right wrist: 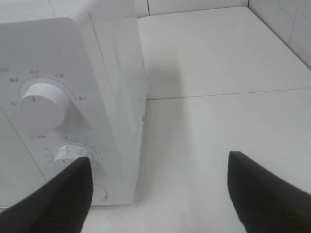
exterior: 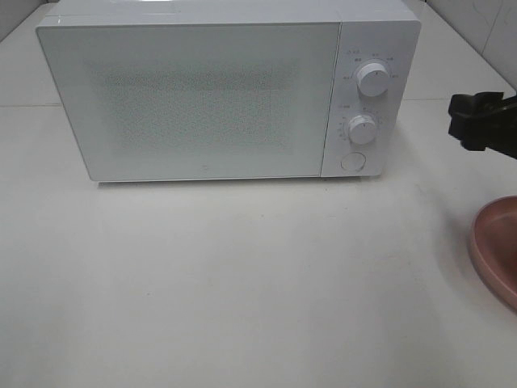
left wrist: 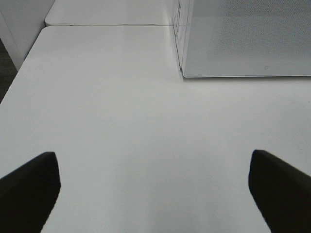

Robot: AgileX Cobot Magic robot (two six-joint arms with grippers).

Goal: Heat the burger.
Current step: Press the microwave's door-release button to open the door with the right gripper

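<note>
Microwave (exterior: pixel 202 97) with door shut, front toward the arms. The right gripper (right wrist: pixel 158 194) hangs just off the control side near the lower knob, jaws apart and empty — likely staged for the door. The left gripper (left wrist: pixel 155 189) is spread wide over bare table (left wrist: pixel 121 97). A pink plate (exterior: pixel 494 242) sits at the table's right edge — burger not in view.

The white box-shaped plastic microwave (exterior: pixel 202 97) is showing a smooth, faintly glossy shell and finely dotted door, while the flat white tabletop (exterior: pixel 242 283) and round pink plate (exterior: pixel 494 242) are looking smooth and matt.
</note>
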